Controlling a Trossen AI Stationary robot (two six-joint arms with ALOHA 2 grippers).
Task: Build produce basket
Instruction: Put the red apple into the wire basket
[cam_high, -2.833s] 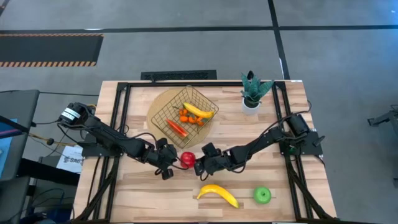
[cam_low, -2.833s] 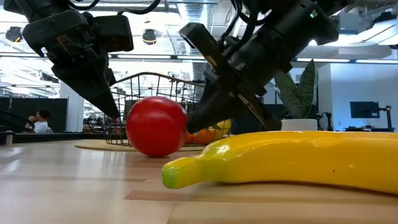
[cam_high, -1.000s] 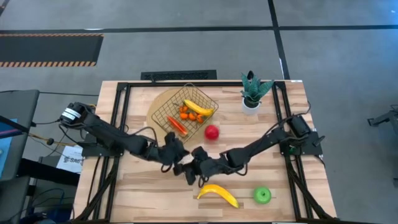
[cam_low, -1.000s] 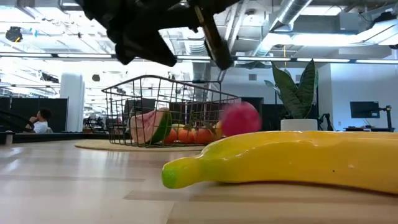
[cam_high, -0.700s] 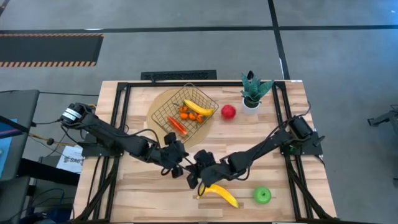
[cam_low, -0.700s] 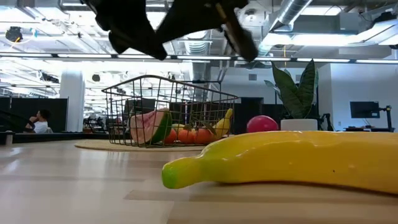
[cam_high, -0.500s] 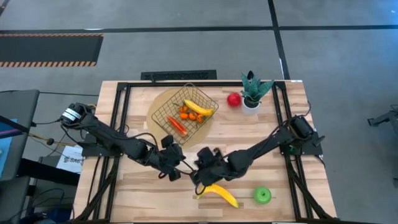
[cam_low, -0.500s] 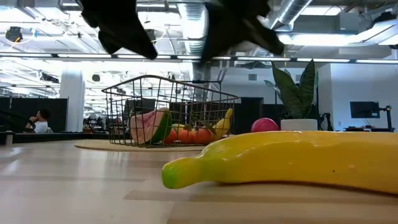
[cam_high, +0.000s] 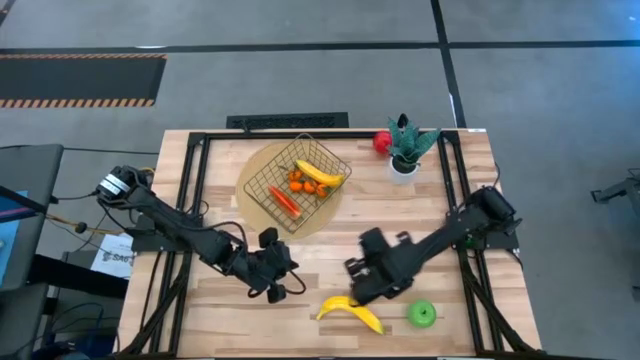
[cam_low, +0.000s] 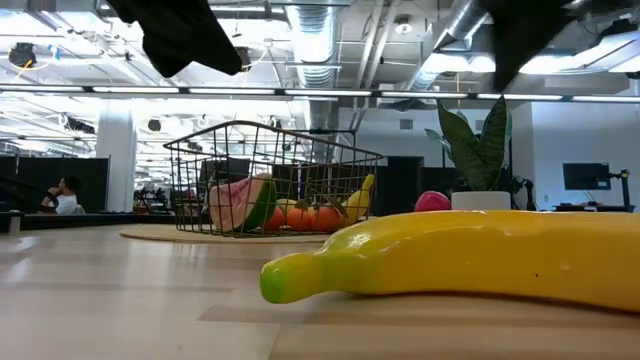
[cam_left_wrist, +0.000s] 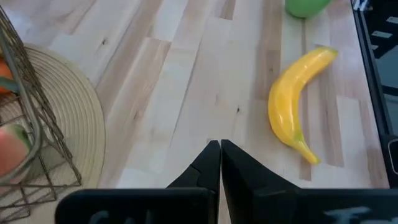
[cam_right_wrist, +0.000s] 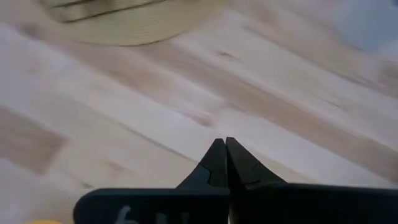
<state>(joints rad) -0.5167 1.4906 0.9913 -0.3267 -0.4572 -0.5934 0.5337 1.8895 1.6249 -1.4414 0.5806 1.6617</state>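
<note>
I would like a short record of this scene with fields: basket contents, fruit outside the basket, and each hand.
basket: on the round mat; holds a banana, orange pieces, a watermelon slice
outside: second banana, green apple, red apple beside the potted plant
left hand: shut, empty, above the table
right hand: shut, empty, above the table

Bare table (cam_high: 300, 230) between basket (cam_high: 262, 178) — banana (cam_high: 352, 312)
</note>
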